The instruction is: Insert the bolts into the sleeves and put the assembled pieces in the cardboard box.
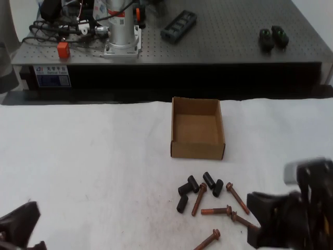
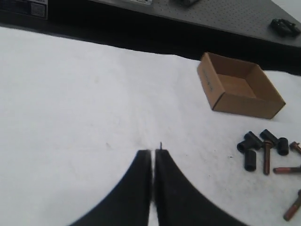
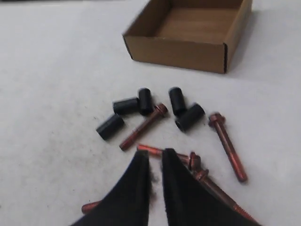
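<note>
I'm looking at a white cloth (image 1: 93, 156) that is lying across the near part of the bench, and a perforated metal plate (image 1: 229, 47) is sitting along the far side behind it. On the plate's far left a silver column (image 1: 122, 28) is standing with a tangle of cables (image 1: 57, 26) trailing to its left and an orange block (image 1: 63, 49) resting near the plate's front edge. A black ridged tray (image 1: 178, 25) is lying right of the column, and two small dark pieces (image 1: 273, 37) are sitting side by side at the far right.
</note>
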Robot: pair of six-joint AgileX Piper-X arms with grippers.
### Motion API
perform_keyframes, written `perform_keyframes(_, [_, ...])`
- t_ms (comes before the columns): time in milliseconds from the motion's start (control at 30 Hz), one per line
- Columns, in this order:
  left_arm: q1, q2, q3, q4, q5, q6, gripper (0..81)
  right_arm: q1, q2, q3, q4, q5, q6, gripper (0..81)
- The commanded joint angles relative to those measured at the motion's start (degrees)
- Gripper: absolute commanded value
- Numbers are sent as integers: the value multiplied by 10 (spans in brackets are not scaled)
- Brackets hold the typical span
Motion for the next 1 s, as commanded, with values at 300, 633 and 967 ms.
perform_keyframes(300, [0,152,-9,-44,121,19,348,-63,328,-309,327,60,-129,199])
perform_keyframes(633, [0,174,-10,-53,168,19,348,-72,497,-425,351,38,-174,199])
perform_keyframes(967, [0,174,-10,-53,182,19,348,-72,549,-427,339,40,-178,199])
